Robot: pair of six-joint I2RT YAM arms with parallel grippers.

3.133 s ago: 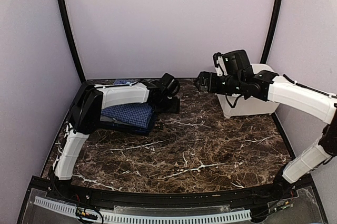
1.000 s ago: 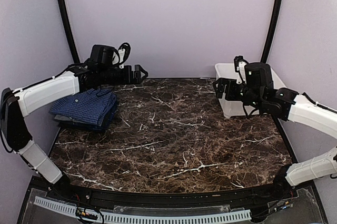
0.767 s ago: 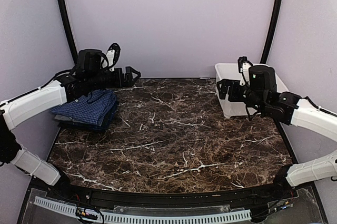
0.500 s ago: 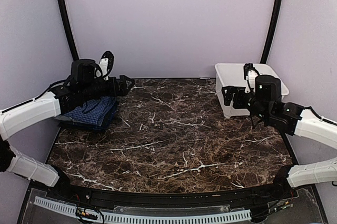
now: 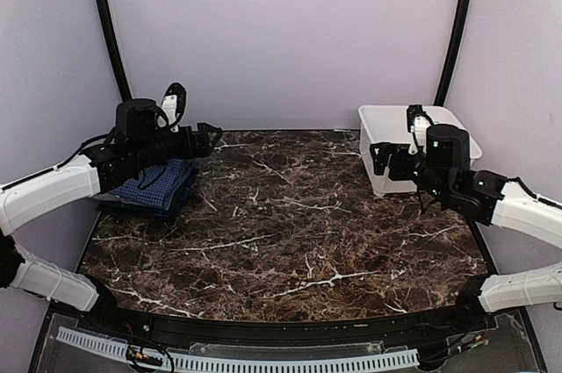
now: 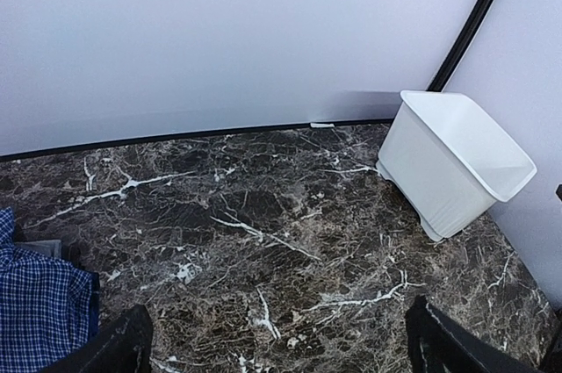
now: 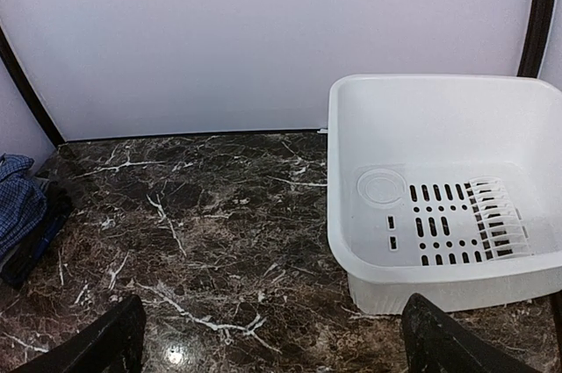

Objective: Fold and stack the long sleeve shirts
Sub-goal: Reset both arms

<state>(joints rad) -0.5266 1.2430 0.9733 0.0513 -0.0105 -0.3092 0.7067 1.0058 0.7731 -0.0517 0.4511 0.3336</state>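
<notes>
I see the folded blue checked shirt (image 5: pixel 156 189) at the left edge of the dark marble worktop (image 5: pixel 299 241), white plastic tub (image 5: pixel 385 178) back right, middle open; left fingers (image 6: pixel 123 351) and right fingers (image 7: pixel 114 342) spread apart, both arms drawn back since

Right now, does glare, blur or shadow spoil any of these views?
Top external: even soft light, no hard shadows, mild softness. Left wrist: sharp, though the white tub looks tilted and the blue shirt is cropped at the edge. Right wrist: sharp, one small glare spot on the marble table low left.
</notes>
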